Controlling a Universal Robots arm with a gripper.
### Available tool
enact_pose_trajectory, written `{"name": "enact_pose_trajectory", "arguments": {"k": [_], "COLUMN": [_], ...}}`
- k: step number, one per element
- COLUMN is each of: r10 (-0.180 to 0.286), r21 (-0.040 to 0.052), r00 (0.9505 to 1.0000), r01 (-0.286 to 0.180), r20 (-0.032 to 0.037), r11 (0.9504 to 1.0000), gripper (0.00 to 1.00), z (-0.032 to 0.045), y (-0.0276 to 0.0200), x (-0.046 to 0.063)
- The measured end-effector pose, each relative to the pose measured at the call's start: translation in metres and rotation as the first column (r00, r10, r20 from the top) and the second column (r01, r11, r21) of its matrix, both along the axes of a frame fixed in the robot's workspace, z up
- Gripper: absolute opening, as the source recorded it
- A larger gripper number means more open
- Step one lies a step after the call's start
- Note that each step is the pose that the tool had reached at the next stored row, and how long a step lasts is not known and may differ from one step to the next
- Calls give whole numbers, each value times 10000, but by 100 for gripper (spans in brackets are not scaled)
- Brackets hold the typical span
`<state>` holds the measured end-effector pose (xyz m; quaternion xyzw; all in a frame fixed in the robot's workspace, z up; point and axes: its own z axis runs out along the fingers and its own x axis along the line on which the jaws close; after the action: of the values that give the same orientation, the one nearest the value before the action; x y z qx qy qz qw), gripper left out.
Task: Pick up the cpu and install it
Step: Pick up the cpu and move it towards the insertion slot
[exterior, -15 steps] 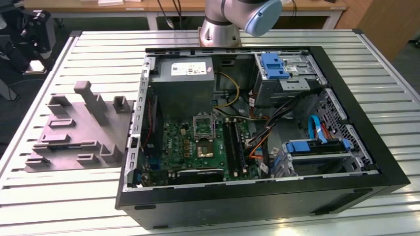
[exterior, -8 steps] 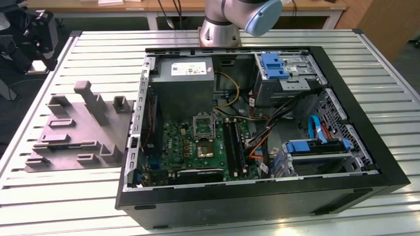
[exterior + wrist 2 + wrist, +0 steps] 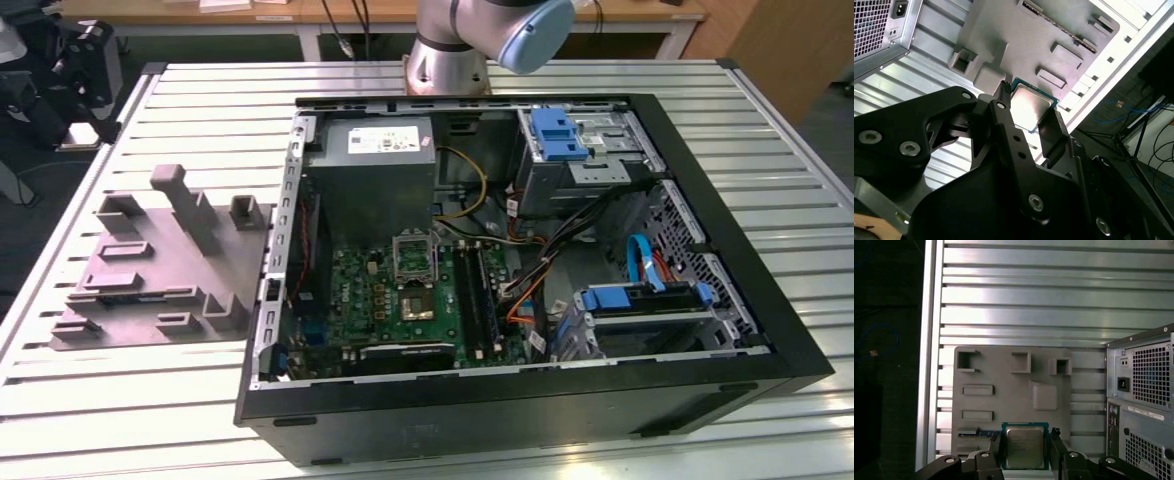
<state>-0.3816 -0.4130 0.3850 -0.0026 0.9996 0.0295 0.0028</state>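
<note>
While the fingers (image 3: 1056,445) pinch the cpu (image 3: 1026,447) by opposite edges (light, stiff, probably delicate underneath), that hold seems right.

I count one silvery square cpu (image 3: 1025,447), one grey moulded fixture block (image 3: 147,270) and one open black computer case (image 3: 534,410).

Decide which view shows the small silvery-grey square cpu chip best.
The first wrist view: the small silvery-grey square cpu chip faces the camera squarely, held in the claw. The second wrist view shows it slanted and glare-washed. In the exterior view I cannot tell.
</note>
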Motion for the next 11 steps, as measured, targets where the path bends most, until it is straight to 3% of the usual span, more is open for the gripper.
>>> {"name": "enact_pose_trajectory", "arguments": {"k": [11], "r10": [-1], "r21": [0], "r00": [10000], "r01": [1], "r20": [0], "r11": [10000], "gripper": [47], "z": [-1], "y": [0], "x": [52]}}
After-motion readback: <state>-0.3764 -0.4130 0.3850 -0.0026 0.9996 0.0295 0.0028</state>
